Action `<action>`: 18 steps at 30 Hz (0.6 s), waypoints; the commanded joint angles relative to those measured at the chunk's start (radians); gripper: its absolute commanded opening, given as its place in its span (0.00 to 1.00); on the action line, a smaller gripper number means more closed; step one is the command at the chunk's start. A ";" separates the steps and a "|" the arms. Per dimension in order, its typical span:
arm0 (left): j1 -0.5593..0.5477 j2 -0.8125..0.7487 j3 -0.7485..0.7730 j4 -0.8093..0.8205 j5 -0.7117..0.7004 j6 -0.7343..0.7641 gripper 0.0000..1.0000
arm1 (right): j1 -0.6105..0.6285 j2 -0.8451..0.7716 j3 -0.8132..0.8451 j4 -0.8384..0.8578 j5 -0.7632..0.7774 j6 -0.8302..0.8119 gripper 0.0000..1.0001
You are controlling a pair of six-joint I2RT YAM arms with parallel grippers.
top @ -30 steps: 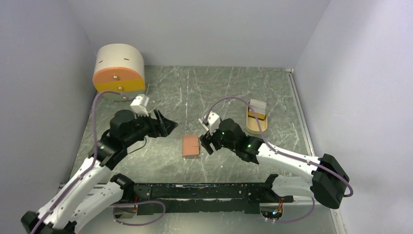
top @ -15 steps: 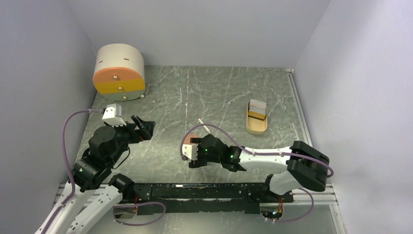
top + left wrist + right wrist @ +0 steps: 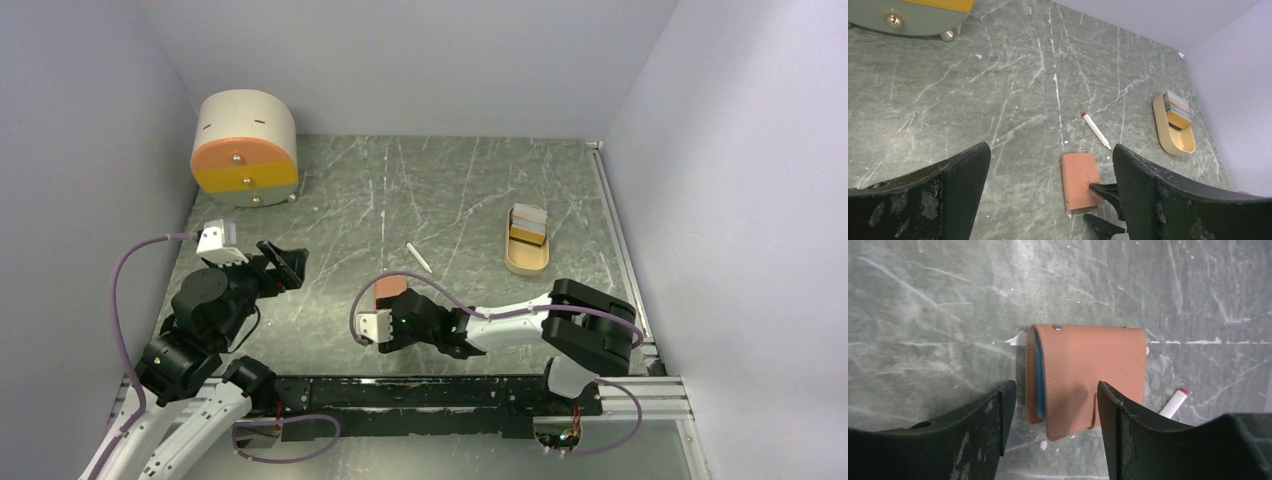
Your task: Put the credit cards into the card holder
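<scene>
While left jaws gape wide, right jaws stand apart over the card holder (image 3: 1088,375)

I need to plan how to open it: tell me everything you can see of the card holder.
The card holder is a salmon-tan leather-looking wallet, stitched along its edges, with two studs at one edge and a tab. It is folded shut, blue lining showing at the side, lying flat on the table. The open right gripper hovers over its tab end; contact cannot be told.
</scene>
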 commanded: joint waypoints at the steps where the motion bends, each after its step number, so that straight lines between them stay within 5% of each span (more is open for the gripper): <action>1: -0.005 -0.010 0.009 -0.014 -0.037 -0.003 0.95 | 0.012 0.071 0.045 -0.004 0.090 -0.043 0.65; 4: -0.006 -0.009 0.004 -0.012 -0.035 -0.008 0.95 | 0.016 0.111 0.040 0.031 0.118 -0.041 0.53; 10: -0.006 0.003 -0.006 0.007 -0.038 0.000 0.94 | 0.016 0.059 0.035 0.022 0.074 0.089 0.00; 18: -0.006 -0.011 -0.154 0.278 0.276 0.269 0.85 | 0.015 -0.010 0.269 -0.313 0.156 0.452 0.00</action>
